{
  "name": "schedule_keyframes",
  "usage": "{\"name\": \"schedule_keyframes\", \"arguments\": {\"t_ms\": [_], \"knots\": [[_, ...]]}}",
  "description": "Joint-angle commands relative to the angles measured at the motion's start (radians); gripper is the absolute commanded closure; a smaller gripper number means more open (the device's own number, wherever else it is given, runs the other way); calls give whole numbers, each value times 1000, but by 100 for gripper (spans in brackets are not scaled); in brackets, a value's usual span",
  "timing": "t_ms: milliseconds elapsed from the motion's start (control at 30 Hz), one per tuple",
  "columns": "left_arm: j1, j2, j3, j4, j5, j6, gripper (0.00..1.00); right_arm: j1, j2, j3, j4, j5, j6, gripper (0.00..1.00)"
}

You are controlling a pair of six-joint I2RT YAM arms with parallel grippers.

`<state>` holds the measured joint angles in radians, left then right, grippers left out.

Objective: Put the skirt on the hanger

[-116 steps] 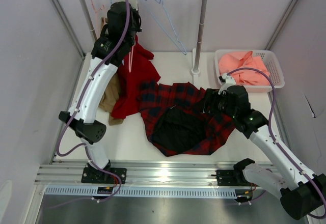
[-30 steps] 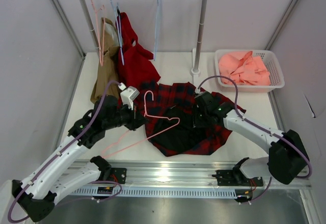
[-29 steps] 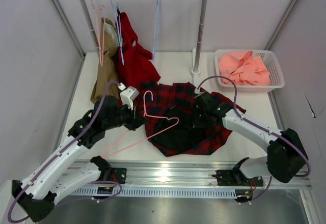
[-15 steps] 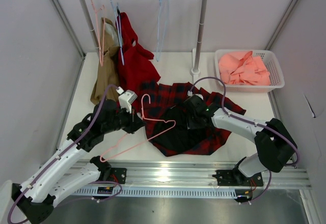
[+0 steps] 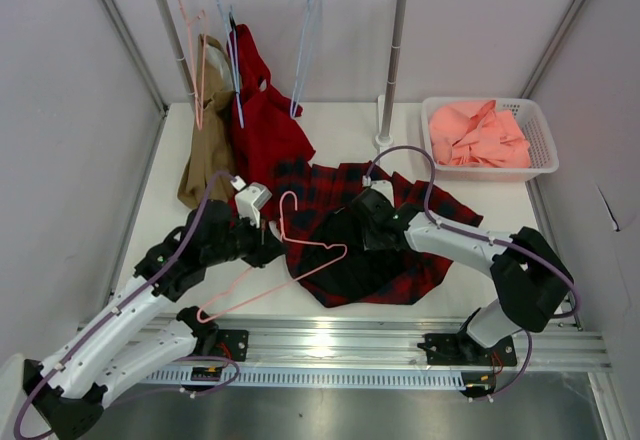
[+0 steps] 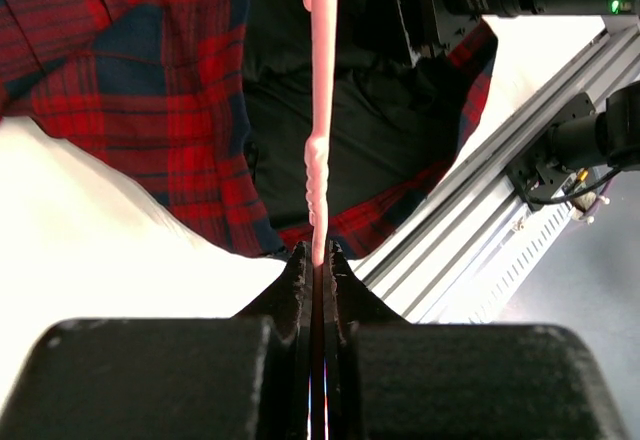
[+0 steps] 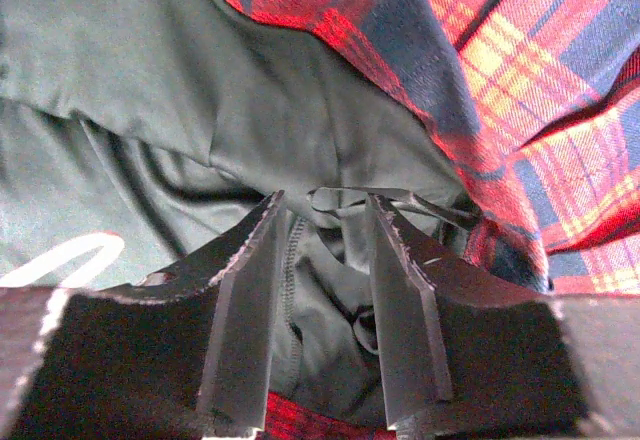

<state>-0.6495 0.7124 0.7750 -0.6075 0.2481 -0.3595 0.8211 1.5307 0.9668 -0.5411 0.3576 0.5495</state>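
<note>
The red and navy plaid skirt (image 5: 440,250) lies crumpled mid-table with its black lining (image 5: 345,260) facing up. My left gripper (image 5: 262,245) is shut on the thin pink hanger (image 5: 300,265) and holds it over the skirt's left edge, hook pointing away. In the left wrist view the hanger (image 6: 320,110) runs straight out from the gripper (image 6: 320,255) above the skirt (image 6: 150,90). My right gripper (image 5: 355,225) is open and low on the lining. In the right wrist view its fingers (image 7: 325,210) straddle a fold and a thin loop of the lining (image 7: 150,90), beside the plaid (image 7: 520,50).
A clothes rack (image 5: 388,60) stands at the back with light-blue hangers (image 5: 305,40), another pink hanger (image 5: 190,30), a plain red garment (image 5: 265,120) and a tan garment (image 5: 205,155). A white basket (image 5: 540,125) of salmon cloth sits back right. A metal rail (image 5: 330,340) runs along the front.
My left arm came down from the rack with the pink hanger and now holds it by the skirt. My right gripper came down onto the black lining.
</note>
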Motion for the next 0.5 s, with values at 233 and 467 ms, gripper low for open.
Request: {"name": "schedule_keyframes", "arguments": {"t_ms": [233,467], "knots": [[-36,1,-14,68,14,-39,100,12,37,53,9,80,6,64],[-58,10,-26,94,3,-56,100,12,39,59,-3,81,4,78]]}}
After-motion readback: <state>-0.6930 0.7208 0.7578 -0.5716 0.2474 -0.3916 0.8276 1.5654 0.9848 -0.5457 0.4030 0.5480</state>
